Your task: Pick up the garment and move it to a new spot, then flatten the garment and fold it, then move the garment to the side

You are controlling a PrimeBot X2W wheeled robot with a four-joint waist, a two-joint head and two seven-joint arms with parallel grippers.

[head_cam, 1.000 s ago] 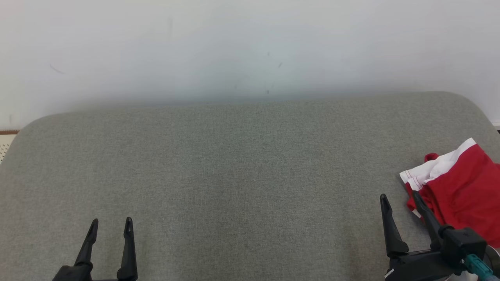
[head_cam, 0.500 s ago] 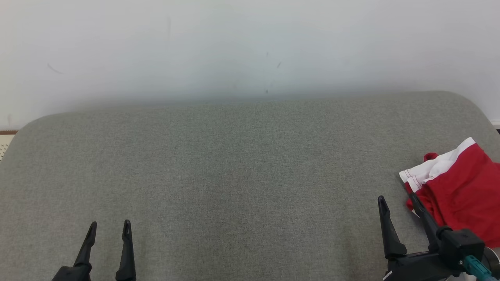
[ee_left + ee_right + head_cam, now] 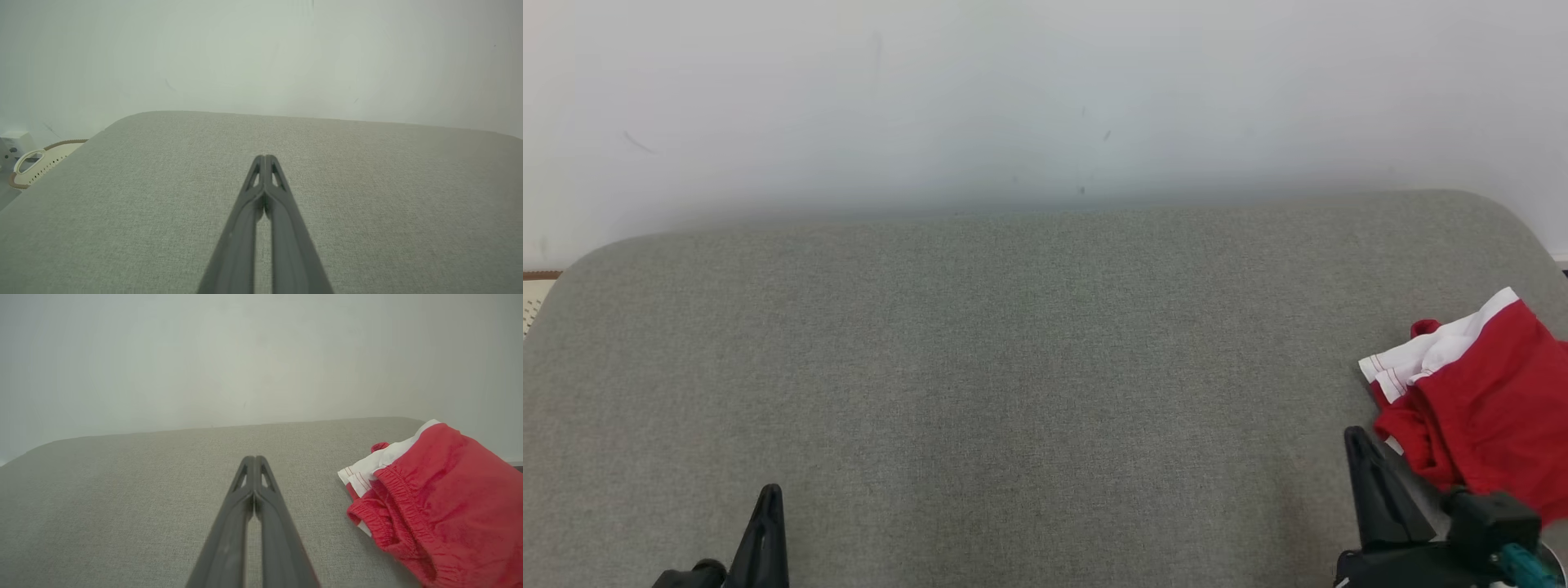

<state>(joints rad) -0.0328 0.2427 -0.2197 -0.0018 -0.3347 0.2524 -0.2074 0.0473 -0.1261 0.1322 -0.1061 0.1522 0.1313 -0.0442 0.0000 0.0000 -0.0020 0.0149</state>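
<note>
The garment point(image 3: 1478, 392) is red with a white band, folded and lying at the right edge of the grey cushioned surface point(image 3: 1029, 351); the right wrist view has the garment point(image 3: 437, 494) to the right of my fingers. My right gripper point(image 3: 1354, 437) point(image 3: 254, 459) is shut with nothing in it, just left of the garment and apart from it. At the lower left my left gripper point(image 3: 770, 492) point(image 3: 264, 158) is shut and empty over bare fabric.
A pale wall point(image 3: 1045, 98) rises right behind the surface's far edge. A perforated cream basket point(image 3: 36, 163) sits beyond the surface's left side. The surface's corners are rounded.
Both grippers have gone from open to shut and have drawn back toward the bottom of the head view. The garment has not moved.
</note>
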